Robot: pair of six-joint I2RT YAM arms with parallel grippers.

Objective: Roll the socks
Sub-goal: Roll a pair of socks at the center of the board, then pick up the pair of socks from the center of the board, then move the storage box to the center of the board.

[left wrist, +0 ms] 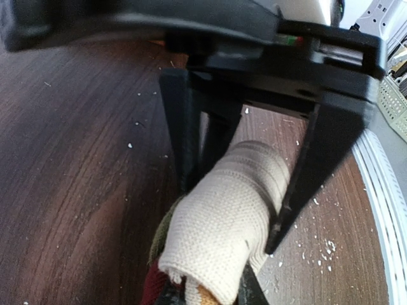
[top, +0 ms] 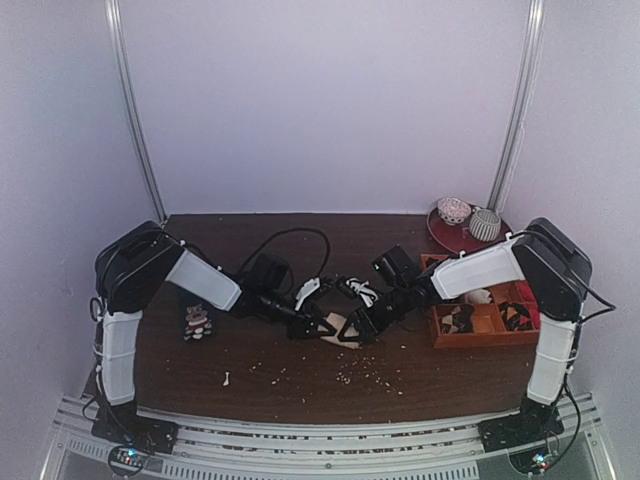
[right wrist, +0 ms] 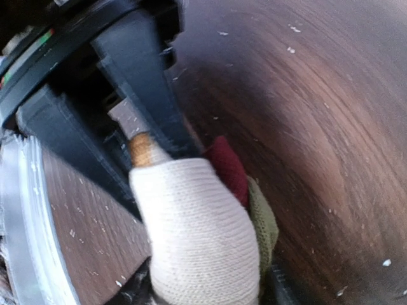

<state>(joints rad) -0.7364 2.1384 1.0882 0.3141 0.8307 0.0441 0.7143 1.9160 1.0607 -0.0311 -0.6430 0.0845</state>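
Crumbs (top: pixel 350 378): white, strewn on the desk (top: pixel 170 370) near its front.
Socks (top: pixel 340 328): mid-desk, a cream roll between both hands.
Left hand (left wrist: pixel 229 216): clamped on the roll.
Right hand (right wrist: pixel 149 171): jaws partly apart around the roll's plain cream end; grip cannot be told.
Tray (top: pixel 485 342): right side, farther back.

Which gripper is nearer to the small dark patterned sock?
Left. The left gripper clamps the socks right of the small sock; the right gripper is beyond them, farther right.

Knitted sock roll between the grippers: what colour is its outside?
Cream knitted sock roll; clearest in left wrist view.
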